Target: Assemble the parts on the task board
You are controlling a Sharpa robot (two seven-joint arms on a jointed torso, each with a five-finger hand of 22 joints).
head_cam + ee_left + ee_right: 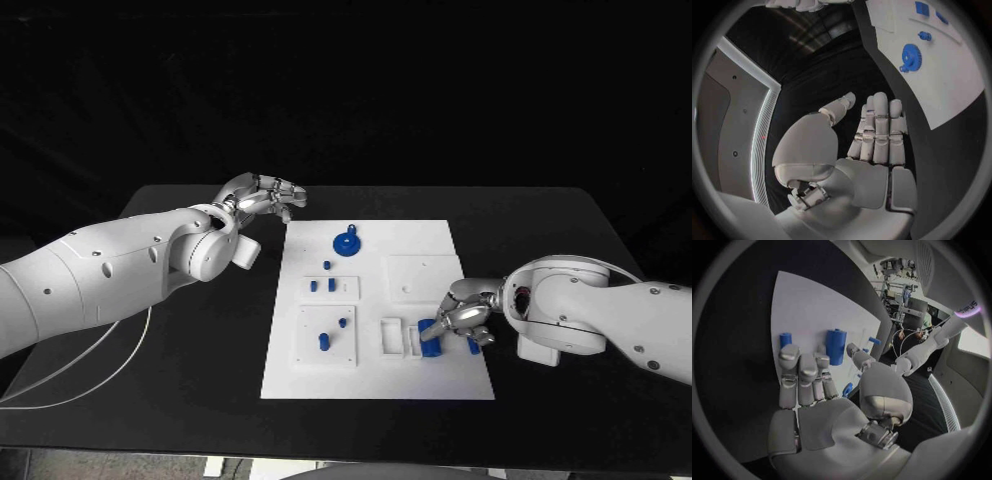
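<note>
A black table (173, 400) is seen from above, with the white task board (433, 250) laid flat at its middle. From the left side, the left arm (101, 275) is stretched toward the board's far left corner, and the left hand (263, 196) is held just off that corner over the bare table; its fingers are extended side by side and nothing is held in it. From the right side, the right hand (464, 318) is lowered over the board's near right part, its fingers partly curled just beside a blue block (428, 337) lying flat; whether the block is touched cannot be told. A blue gear (348, 243) is seated near the board's far edge. Small blue pegs (323, 342) are stood in the near left panel.
</note>
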